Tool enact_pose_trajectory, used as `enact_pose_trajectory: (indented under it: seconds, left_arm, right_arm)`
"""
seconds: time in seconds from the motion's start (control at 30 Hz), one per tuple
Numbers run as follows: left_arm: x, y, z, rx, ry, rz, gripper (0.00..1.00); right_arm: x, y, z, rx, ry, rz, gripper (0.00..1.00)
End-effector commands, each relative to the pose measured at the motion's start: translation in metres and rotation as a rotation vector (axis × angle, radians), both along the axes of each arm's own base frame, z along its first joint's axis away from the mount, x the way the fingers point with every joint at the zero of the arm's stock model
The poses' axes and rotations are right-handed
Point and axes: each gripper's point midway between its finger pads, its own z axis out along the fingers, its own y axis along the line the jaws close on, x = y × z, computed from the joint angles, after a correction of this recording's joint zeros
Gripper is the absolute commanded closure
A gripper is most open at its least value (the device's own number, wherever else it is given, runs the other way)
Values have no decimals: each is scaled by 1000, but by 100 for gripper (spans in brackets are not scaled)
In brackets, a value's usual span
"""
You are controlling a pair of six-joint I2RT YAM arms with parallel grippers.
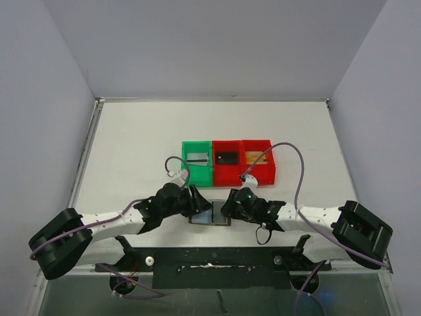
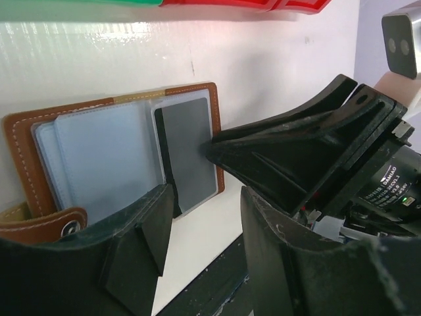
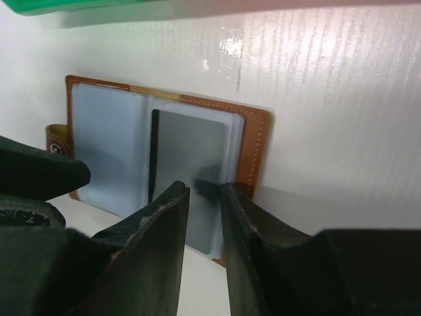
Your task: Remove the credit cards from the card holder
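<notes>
Now my half-wide left claw [image 2: 207, 204] hovers over the card holder [image 2: 25, 155] while my narrow right claw [image 3: 205, 189] reaches the grey card [image 3: 189, 145].

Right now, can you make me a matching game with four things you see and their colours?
Things:
1 wallet
2 card
3 left bin
4 right tool

Colours:
a green
b black
c brown
d grey

Pairs: 1-c; 2-d; 3-a; 4-b
</notes>
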Motion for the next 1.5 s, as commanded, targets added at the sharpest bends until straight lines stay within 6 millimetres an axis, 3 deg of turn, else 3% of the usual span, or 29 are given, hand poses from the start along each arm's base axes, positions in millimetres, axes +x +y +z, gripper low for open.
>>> enact_pose_trajectory:
  seconds: [0.0,0.23,0.57,0.83,0.97,1.13,1.3,1.47]
  left_arm:
    - [15,-21,24,-79,-63,8,57]
    - [20,-29,3,-8,-23,6,64]
    - [14,8,-23,101,27,124,67]
    - [9,14,-39,171,66,114,67]
    - [6,6,-41,141,76,80,70]
    - [3,0,-44,96,90,68,87]
    - [3,4,-49,119,94,81,100]
    - [2,6,-48,109,88,86,100]
  right_arm:
    - [5,0,-8,-15,34,-28,73]
    - [-4,-12,-37,-46,98,-41,84]
    - [-9,-8,-44,-36,114,-12,86]
    - [-8,-7,-44,-34,113,-6,85]
    - [-7,-6,-43,-32,111,-2,85]
    - [-6,-4,-37,-17,101,3,84]
    - [-3,-4,-22,2,76,7,77]
    - [4,-6,1,10,33,2,70]
